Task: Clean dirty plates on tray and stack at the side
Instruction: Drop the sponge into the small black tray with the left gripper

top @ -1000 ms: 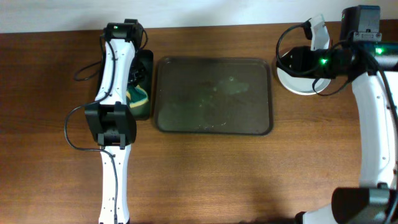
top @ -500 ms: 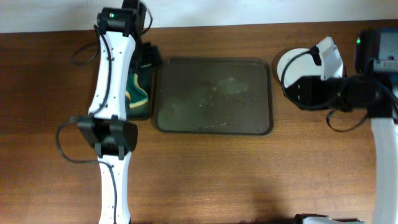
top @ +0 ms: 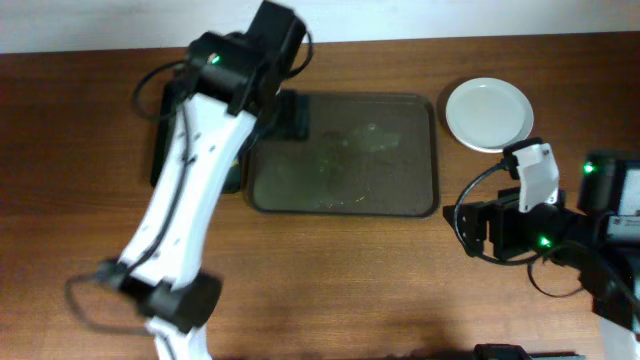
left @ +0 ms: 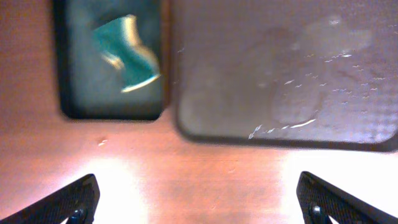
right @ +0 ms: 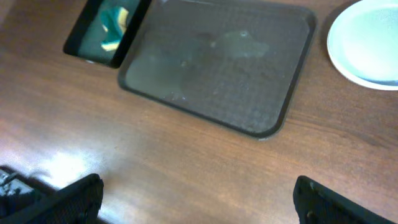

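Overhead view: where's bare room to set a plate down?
Bare: the big tray itself, only wet smears; the table along its near edge, between the two arms. Crowded: left of the tray, left arm over the small black tray; right, plate and right arm.

white plate point(top: 487, 113); dark grey-brown tray point(top: 342, 208), pale streaks; teal-yellow sponge point(left: 127, 53)

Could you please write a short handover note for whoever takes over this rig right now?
Left gripper: open, empty, raised near the tray's left end.
Right gripper: open, empty, well clear of the plates.
Tray: no plates on it, only wet streaks.
Plates: white, on the table right of the tray; how many are stacked cannot be told.
Sponge: in the small black tray.
Left: check the stack; otherwise it looks done.
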`<act>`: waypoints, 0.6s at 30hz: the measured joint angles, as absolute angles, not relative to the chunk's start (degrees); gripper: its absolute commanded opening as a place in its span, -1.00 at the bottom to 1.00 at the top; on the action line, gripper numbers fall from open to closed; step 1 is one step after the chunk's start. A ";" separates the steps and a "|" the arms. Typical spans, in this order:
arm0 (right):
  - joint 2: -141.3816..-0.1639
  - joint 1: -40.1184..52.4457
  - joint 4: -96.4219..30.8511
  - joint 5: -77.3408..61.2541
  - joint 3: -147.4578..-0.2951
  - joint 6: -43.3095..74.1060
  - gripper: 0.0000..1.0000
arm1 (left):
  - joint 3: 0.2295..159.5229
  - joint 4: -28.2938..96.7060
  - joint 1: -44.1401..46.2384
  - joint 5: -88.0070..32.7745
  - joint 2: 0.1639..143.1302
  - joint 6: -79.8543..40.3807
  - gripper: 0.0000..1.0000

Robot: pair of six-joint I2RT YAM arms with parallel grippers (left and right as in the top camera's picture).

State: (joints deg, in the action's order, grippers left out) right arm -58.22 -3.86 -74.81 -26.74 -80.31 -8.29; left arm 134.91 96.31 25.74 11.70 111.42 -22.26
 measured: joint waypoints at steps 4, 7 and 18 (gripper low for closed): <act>-58.87 -3.86 -71.44 -26.35 -77.71 -7.46 0.97 | 119.39 95.48 25.65 16.14 94.43 -28.23 0.99; -59.86 -3.86 -69.84 -26.35 -77.69 -7.27 0.97 | 108.40 91.42 25.65 18.92 82.15 -32.56 0.99; -64.99 -3.86 -69.91 -26.35 -77.65 -7.20 0.97 | 84.64 78.48 25.63 20.69 62.00 -36.29 0.99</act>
